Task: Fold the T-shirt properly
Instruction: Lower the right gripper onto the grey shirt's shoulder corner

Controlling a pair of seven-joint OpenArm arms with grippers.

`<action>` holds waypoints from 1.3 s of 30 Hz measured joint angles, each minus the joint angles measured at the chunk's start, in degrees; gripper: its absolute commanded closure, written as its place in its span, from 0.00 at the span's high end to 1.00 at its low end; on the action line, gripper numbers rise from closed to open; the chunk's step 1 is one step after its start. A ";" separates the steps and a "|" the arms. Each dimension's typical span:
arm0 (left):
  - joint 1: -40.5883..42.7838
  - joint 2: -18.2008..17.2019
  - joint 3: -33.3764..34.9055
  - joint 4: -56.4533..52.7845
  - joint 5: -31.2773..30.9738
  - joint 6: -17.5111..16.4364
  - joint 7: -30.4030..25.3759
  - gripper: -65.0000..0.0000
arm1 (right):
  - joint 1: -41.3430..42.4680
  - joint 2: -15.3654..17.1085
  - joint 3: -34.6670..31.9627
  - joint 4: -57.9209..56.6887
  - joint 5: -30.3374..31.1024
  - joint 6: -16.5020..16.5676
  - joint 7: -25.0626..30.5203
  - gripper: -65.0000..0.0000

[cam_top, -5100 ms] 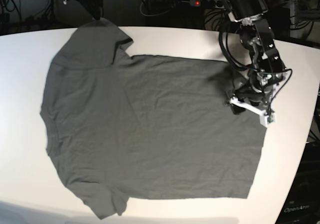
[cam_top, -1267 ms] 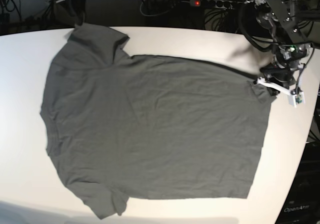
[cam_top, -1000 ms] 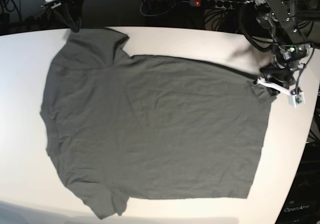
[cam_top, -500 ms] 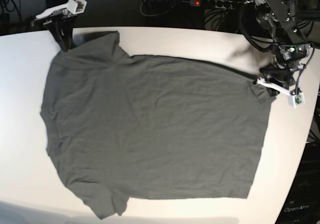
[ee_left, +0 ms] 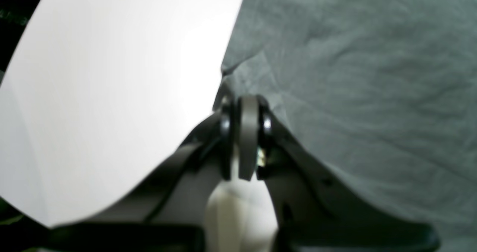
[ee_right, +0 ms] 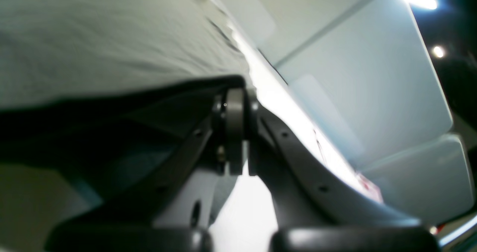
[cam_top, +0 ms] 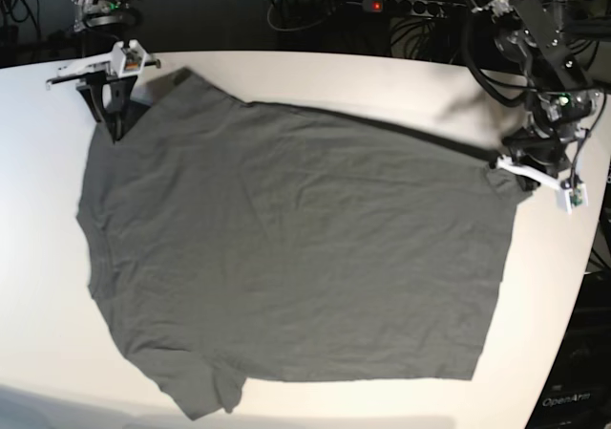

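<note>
The plain dark grey short-sleeved T-shirt (cam_top: 286, 247) of thin wrinkled fabric lies spread flat across the white curved-edged table (cam_top: 38, 209), filling the middle of the base view, sleeves toward the left of the frame and hem toward the right.

Right arm: black, reaching down from the upper left of the base view, with a white wrist bracket. The right gripper (cam_top: 113, 128) sits at the shirt's upper-left corner. In the right wrist view its jaws are pressed together, a thin strip of cloth pinched at the tips (ee_right: 234, 95).

Left arm: black, jointed, descending from the upper right of the base view. The left gripper (cam_top: 511, 168) meets the shirt's upper-right hem corner. The left wrist view shows the jaws pressed together on the fabric edge (ee_left: 244, 106), which is lifted off the table there.

Writing: "OpenArm" (cam_top: 565, 401) reads in pale letters at the lower right of the base view. No print visible on the shirt.
</note>
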 measured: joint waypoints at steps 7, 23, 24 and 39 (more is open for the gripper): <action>-0.35 0.24 0.09 0.83 0.00 0.00 0.04 0.04 | 4.26 -3.13 3.48 -0.04 0.00 6.80 0.37 0.00; -3.69 1.57 3.41 0.70 0.35 0.63 0.04 0.04 | 10.75 -3.08 3.43 -0.13 -0.15 7.23 -3.13 0.00; -3.80 1.64 3.50 0.72 0.20 0.61 0.02 0.04 | 11.37 -3.08 3.43 -0.13 -0.13 7.32 -3.17 0.00; -7.96 1.22 3.89 -1.11 0.39 0.66 -0.63 0.04 | 18.97 -3.06 3.28 -0.61 -0.07 14.40 -9.86 0.00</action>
